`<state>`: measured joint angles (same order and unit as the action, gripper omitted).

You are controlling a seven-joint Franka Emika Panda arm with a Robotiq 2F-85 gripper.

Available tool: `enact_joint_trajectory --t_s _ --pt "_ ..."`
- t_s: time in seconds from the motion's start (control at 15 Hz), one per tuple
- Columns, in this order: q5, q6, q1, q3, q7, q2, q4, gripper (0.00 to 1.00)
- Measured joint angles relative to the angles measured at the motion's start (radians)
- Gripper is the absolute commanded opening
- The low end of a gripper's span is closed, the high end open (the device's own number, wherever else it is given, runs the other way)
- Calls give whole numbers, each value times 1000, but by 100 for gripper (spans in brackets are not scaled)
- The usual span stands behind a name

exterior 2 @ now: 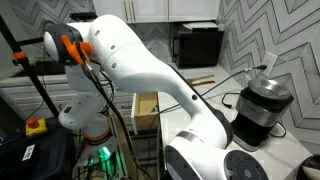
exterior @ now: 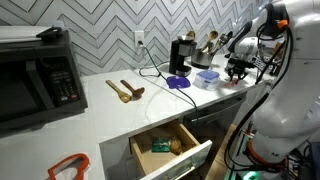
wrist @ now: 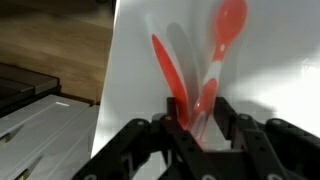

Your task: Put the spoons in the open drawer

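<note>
Pincer about half open, black fingers closing on a smooth plastic spoon by its pale handle. Red oval bowl points away from the pincer, long axis slightly tilted. Second spoon, all red and slim, on the glossy white bench just ahead of the pincer; cannot tell whether it is between the fingers too. Open drawer, light wood inside, well apart from the pincer.

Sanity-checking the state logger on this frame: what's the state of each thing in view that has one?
gripper: half open, closing on the red spoons
red spoons: handles between the fingers, not in the drawer
open drawer: pulled out, some items inside
wooden utensils: lying flat on the counter
microwave: door shut
</note>
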<state>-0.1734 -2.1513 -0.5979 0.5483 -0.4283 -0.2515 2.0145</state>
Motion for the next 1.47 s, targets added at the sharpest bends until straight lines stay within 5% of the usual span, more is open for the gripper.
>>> enact_joint_trajectory --t_s 0.13,1.47 --pt "-1 0 0 0 0 -1 0 1" --pt "45 11 24 -4 43 115 -2 4"
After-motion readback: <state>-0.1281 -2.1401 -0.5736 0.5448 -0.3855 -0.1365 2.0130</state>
